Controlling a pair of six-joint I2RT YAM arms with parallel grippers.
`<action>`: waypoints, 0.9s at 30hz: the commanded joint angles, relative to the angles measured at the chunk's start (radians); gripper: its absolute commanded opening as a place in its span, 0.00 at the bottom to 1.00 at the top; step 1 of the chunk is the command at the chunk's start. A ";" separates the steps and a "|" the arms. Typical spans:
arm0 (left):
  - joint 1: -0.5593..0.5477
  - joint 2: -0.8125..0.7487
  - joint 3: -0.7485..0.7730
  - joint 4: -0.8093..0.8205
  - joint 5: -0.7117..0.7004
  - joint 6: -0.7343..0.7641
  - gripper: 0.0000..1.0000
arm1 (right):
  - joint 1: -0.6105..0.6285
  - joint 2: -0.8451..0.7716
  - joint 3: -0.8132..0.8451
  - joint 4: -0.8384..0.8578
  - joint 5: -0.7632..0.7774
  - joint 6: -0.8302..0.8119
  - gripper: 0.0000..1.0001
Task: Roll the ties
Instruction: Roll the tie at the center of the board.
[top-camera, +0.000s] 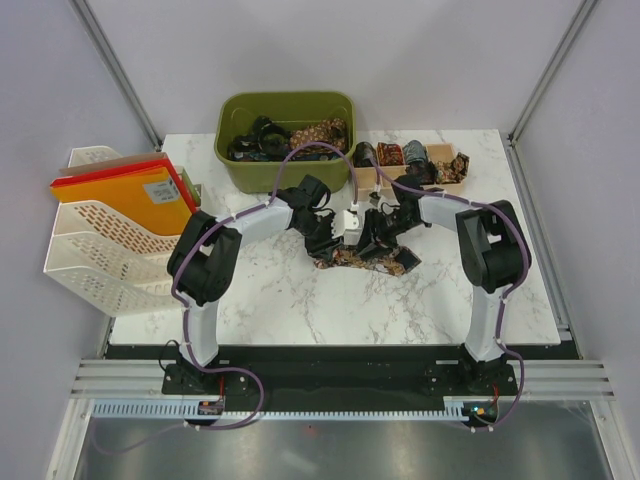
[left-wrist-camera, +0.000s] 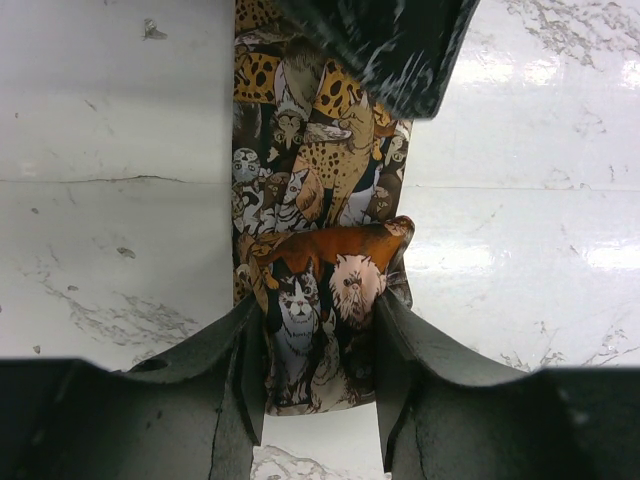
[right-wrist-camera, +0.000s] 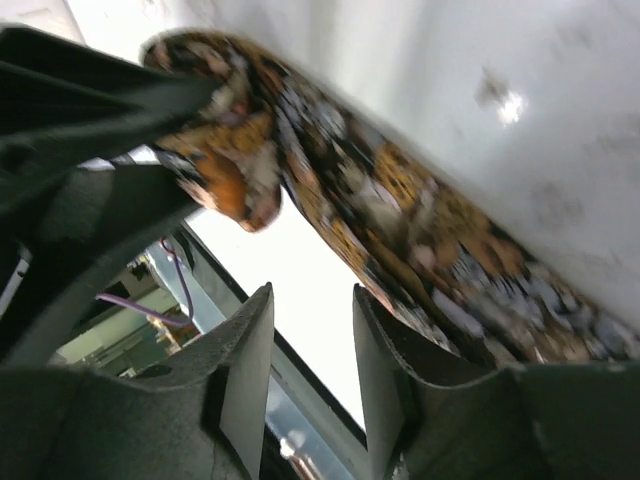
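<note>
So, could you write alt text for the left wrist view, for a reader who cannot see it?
The left gripper holds between its two black fingers the folded near end of a long fabric necktie printed with brown, gold and orange cats. The tie lies on a white marble table, and a dark robot part covers its far end.

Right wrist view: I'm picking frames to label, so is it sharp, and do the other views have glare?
Right wrist: motion-blurred and tilted, print on the tie smeared. Left wrist: sharp, cat print readable, glare patches on the marble table. Top external: sharp, evenly lit.
</note>
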 joint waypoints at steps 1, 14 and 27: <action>-0.003 0.079 -0.023 -0.113 -0.074 0.041 0.02 | 0.046 -0.026 0.008 0.184 -0.045 0.114 0.45; -0.001 0.073 -0.027 -0.116 -0.071 0.046 0.03 | 0.118 0.080 0.004 0.399 0.001 0.272 0.47; 0.015 0.024 -0.033 -0.119 -0.007 0.033 0.27 | 0.107 0.135 -0.004 0.308 0.076 0.168 0.00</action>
